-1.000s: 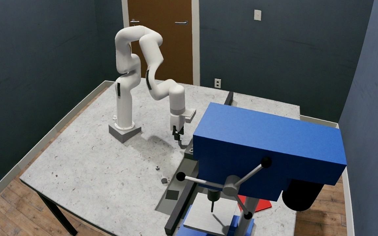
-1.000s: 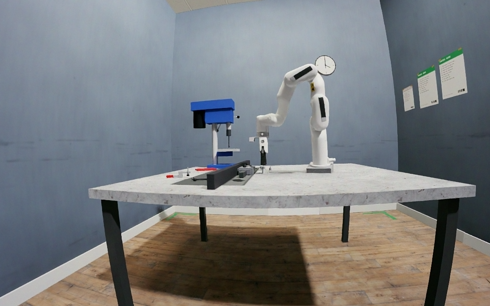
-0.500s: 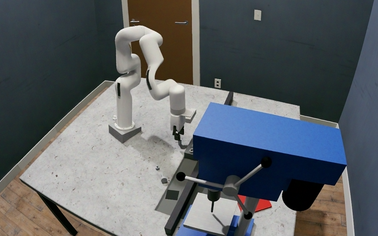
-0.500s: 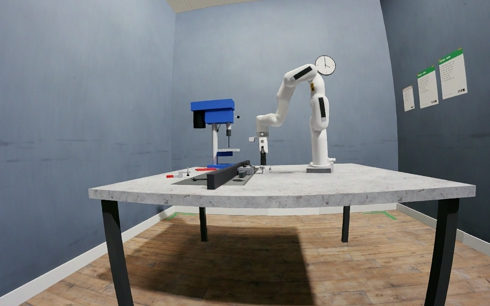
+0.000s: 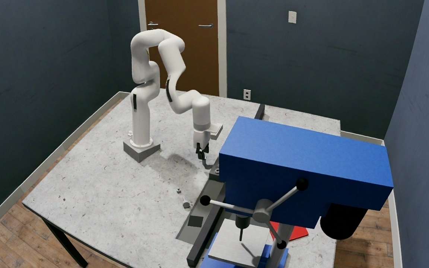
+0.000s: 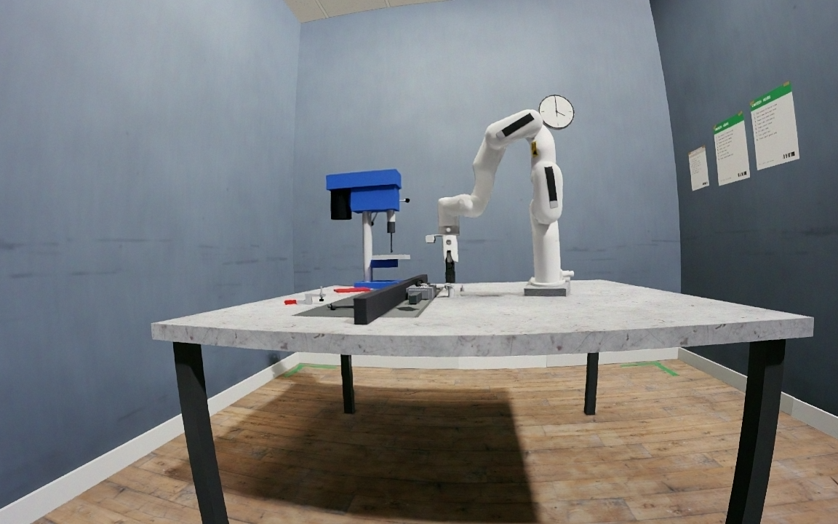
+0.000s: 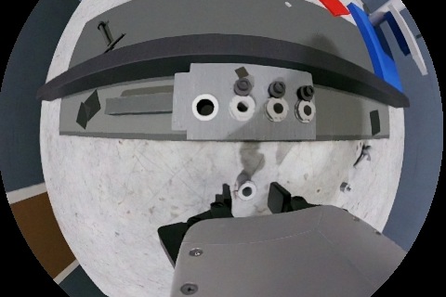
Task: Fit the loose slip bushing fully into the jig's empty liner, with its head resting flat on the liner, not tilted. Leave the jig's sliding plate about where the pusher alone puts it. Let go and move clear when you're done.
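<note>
In the wrist view the slip bushing (image 7: 247,191) is sitting on the counter (image 7: 124,186) between the half-spread fingers, with the jig's plate (image 7: 248,121) lying beyond it, its empty liner (image 7: 204,107) standing leftmost in the row, and a long bar (image 7: 155,62) running behind the plate.
</note>
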